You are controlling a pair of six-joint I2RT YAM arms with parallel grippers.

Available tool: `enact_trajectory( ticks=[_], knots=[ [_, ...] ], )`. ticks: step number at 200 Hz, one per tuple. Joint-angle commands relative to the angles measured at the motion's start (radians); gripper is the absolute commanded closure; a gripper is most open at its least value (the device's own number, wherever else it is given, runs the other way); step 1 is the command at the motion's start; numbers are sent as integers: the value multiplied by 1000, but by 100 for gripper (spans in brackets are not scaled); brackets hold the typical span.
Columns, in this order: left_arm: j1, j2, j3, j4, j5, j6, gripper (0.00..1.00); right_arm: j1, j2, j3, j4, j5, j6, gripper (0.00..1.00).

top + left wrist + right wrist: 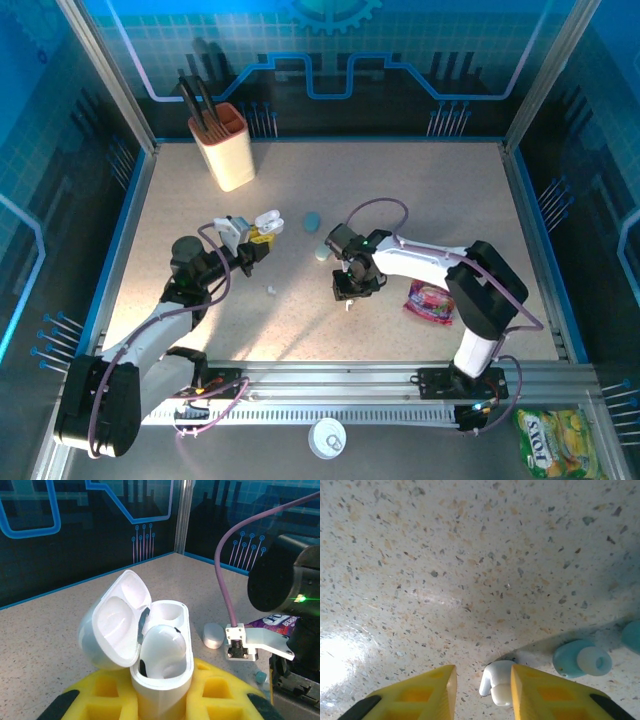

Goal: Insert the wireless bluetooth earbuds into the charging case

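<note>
The open charging case (165, 680) is clamped between the yellow fingers (107, 687) of the left gripper (162, 692), which is closed tight on its base; the lid (112, 625) is swung back and one white earbud (162, 642) is seated in the nearer well. The right gripper (484, 672) is held low over the bench (445, 555), its jaws narrowly parted, with a second white earbud (497, 682) lying on the bench between them, close against one finger and apart from the other, so no grip is seen. A light-blue object (582, 661) lies just beside it, and a small white object (271, 291) lies between the two arms
</note>
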Motion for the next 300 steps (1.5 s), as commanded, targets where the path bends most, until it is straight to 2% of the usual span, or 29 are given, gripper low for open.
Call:
enact_trajectory(
  ticks=[1, 37, 141, 174, 207, 238, 259, 274, 300],
  knots=[
    [-5, -2, 7, -22, 44, 33, 96, -24, 38, 34, -79, -42, 13, 72],
    [-5, -3, 20, -69, 43, 54, 96, -39, 74, 43, -81, -83, 11, 74],
    [-5, 12, 23, -62, 52, 50, 96, -50, 92, 21, -71, -123, 23, 71],
    [-5, 15, 21, -59, 52, 50, 96, -50, 110, 8, -61, -124, 21, 78],
    [-5, 17, 20, -62, 40, 55, 96, -51, 62, 3, -45, -87, 35, 80],
    [-10, 36, 18, -61, -7, 68, 97, -54, -54, -36, 65, -46, 44, 79],
    [-30, 49, 39, -100, -44, 72, 97, -57, -144, -93, 234, -23, 36, 76],
    [-50, 66, 74, -165, -60, 87, 98, -56, -209, -123, 322, 31, 28, 76],
    [-92, 103, 96, -162, -78, 73, 99, -54, -314, -170, 490, 124, -15, 77]
  ],
)
